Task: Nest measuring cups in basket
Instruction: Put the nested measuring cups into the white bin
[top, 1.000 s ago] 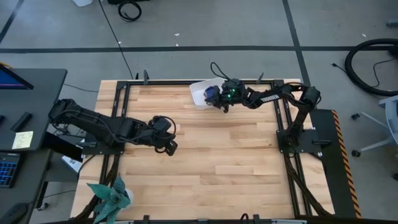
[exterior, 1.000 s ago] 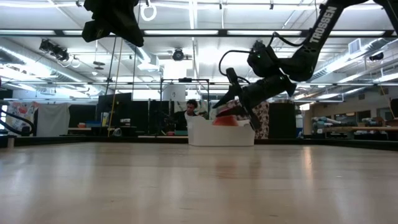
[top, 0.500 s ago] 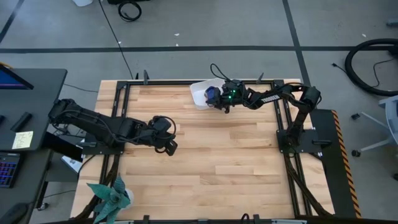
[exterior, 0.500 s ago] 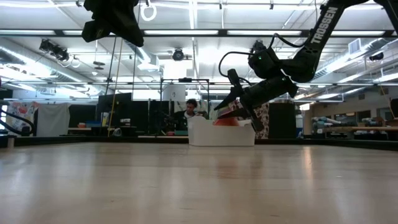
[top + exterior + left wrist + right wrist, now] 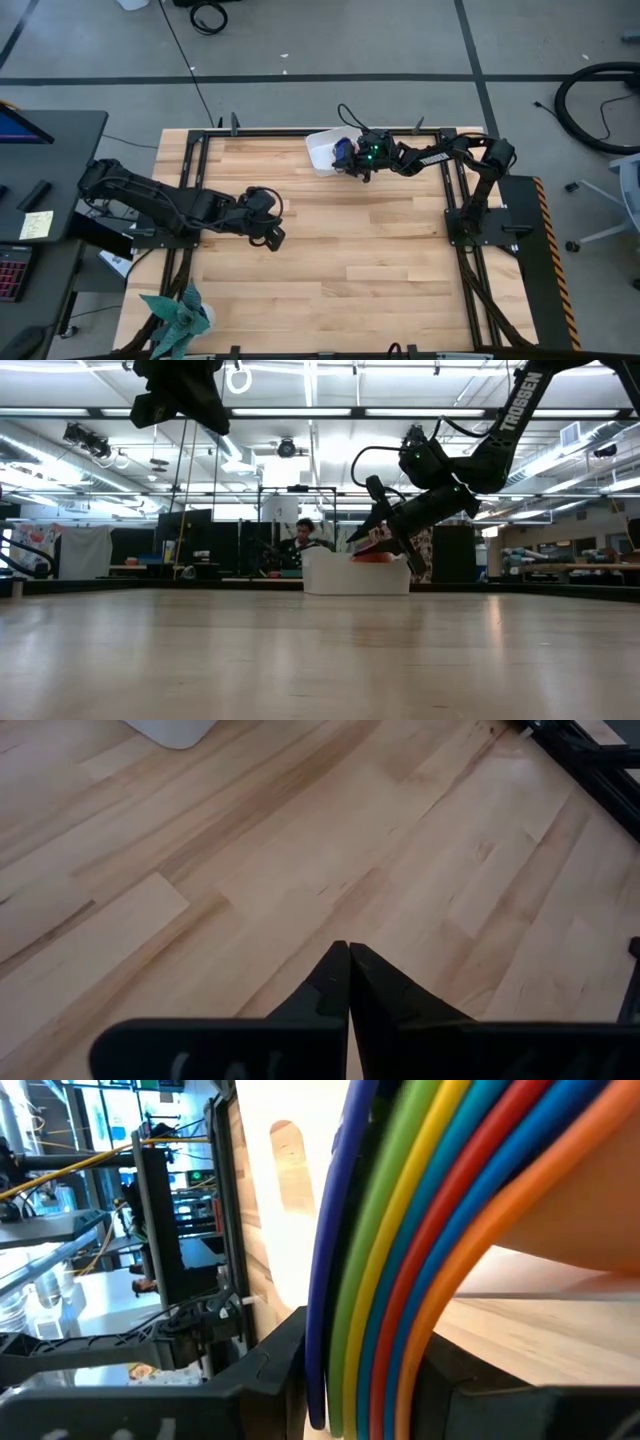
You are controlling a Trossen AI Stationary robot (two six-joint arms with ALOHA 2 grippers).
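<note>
The white basket [image 5: 320, 150] stands at the table's far edge, right of centre, also seen in the low view [image 5: 350, 575]. The measuring cups are nested into one stack [image 5: 400, 1230], dark blue on one side and orange on the other. The stack sits at the basket's right end [image 5: 343, 152], and a red-orange part [image 5: 372, 557] shows above the rim. My right gripper [image 5: 352, 156] reaches slanting down into the basket, with the stack between its fingers. My left gripper [image 5: 271, 233] hangs shut over the table's middle left, with nothing in it [image 5: 348, 952]. My right gripper has the layered edges of the nested cups between its two fingers. One finger [image 5: 275, 1370] lies by the dark blue edge [image 5: 318, 1350], the other [image 5: 450, 1380] by the orange edge [image 5: 425, 1320]. It comes slanting down from the table's right. The stack rests in the basket.
A teal spiky plant [image 5: 180, 314] stands at the near left corner. Black frame rails [image 5: 455, 190] run along the table's sides. Bare wood [image 5: 360, 260] lies between the arms. Beyond the far edge, a person [image 5: 305, 532] shows in the room.
The red-orange part of the stack that shows above the basket's rim in the low view has sunk a little lower. Both arms have stayed nearly where they were.
</note>
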